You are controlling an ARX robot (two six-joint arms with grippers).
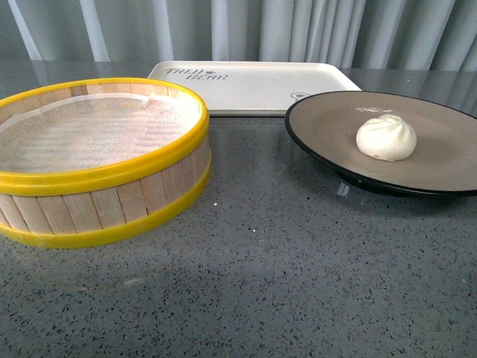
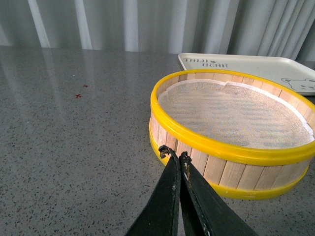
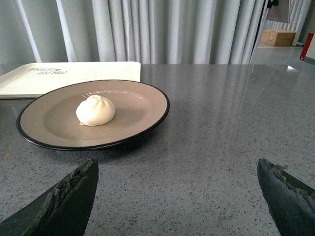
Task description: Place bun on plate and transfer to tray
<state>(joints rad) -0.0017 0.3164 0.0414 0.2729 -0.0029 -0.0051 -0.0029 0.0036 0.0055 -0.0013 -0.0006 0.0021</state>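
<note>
You had the steamer basket [image 1: 104, 201] on the left of the tabletop [image 1: 283, 291], the plate [image 1: 328, 123] to its right with the bun [image 1: 386, 137] on it, and the tray [image 1: 253, 86] lying behind both.

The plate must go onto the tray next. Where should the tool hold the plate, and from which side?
I would pinch the plate at the rim facing the open right tool, coming in low. The flared rim overhangs the table, leaving room for a finger beneath, and the bun sits clear near the middle.
</note>
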